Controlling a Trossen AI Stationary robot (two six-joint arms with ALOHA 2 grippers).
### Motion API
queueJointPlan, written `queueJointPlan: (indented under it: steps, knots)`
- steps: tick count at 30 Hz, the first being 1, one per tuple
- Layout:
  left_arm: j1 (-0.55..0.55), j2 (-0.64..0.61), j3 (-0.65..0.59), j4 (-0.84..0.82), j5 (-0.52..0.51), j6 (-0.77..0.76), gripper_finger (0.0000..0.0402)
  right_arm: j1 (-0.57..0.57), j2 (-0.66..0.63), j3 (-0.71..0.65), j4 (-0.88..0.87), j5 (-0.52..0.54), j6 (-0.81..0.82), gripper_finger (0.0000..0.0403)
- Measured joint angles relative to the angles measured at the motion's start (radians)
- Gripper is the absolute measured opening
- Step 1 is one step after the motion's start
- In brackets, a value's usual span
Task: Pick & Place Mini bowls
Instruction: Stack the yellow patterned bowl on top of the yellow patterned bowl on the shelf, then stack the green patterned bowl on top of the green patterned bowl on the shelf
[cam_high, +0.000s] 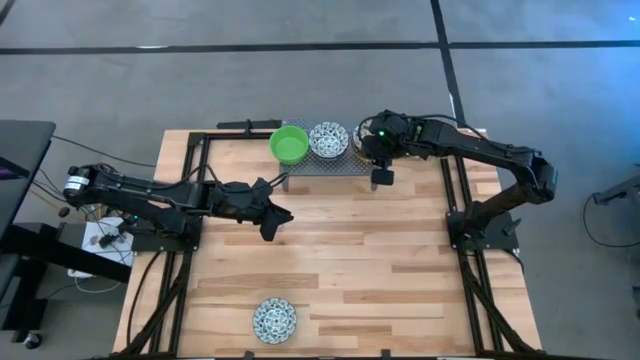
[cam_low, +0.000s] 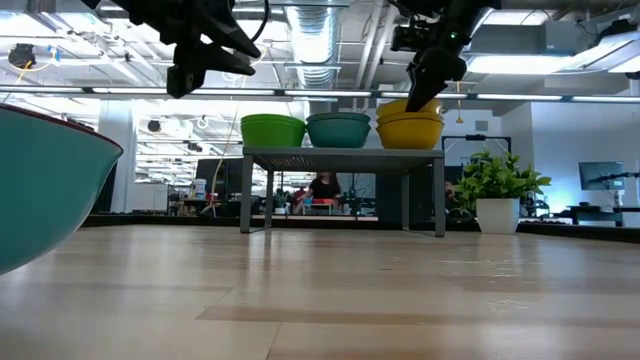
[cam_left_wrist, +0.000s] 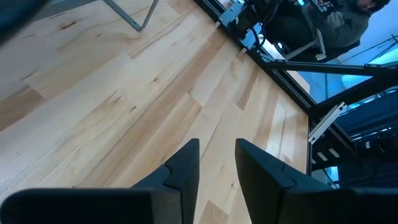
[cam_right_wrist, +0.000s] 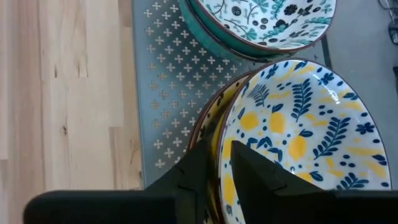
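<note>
We find no readable writing, label, brand, number or sign in any of the views. The bowls (cam_right_wrist: 292, 134) carry only painted leaf and flower patterns, and the desk (cam_high: 350, 260) shows bare wood grain with no lettering on it.

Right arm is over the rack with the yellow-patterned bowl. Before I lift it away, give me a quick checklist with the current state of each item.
1. Right gripper astride the yellow-patterned bowl rim, one finger inside, one outside: ok.
2. Jaws released from that rim: cannot tell; the gap looks narrow.
3. Bowl seated flat: not ok; it tilts on the yellow bowl stack.
4. Blue-patterned bowl stack and green bowl settled on the rack: ok.
5. Left gripper away from the rack, over bare table, holding nothing: ok.
6. Bowls left to move: one blue-patterned bowl at the near edge.
</note>
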Motion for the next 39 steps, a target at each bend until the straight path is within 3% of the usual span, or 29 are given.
queueJointPlan:
  steps: [13, 22, 27, 30, 35, 39]
  knots:
    - [-0.01, 0.0, 0.0, 0.005, 0.0, -0.007, 0.0104, 0.049, -0.021, 0.074, -0.036, 0.024, -0.018, 0.0071]
    - [-0.093, 0.0, 0.0, 0.013, 0.007, -0.008, 0.0104, 0.07, -0.021, 0.123, -0.11, 0.027, 0.011, 0.0071]
    - [-0.175, 0.0, 0.0, 0.013, 0.15, 0.089, 0.0104, 0.129, -0.021, 0.124, -0.118, 0.021, 0.087, 0.0071]
    - [-0.259, 0.0, -0.009, 0.016, 0.174, 0.173, 0.0104, 0.189, -0.018, 0.124, -0.126, -0.04, 0.168, 0.0071]
    - [-0.405, 0.023, -0.026, 0.047, 0.078, 0.149, 0.0104, 0.319, -0.007, 0.122, -0.11, -0.224, 0.305, 0.0071]
    - [-0.525, 0.074, -0.026, 0.102, -0.004, 0.149, 0.0104, 0.438, -0.004, 0.069, -0.03, -0.269, 0.319, 0.0071]
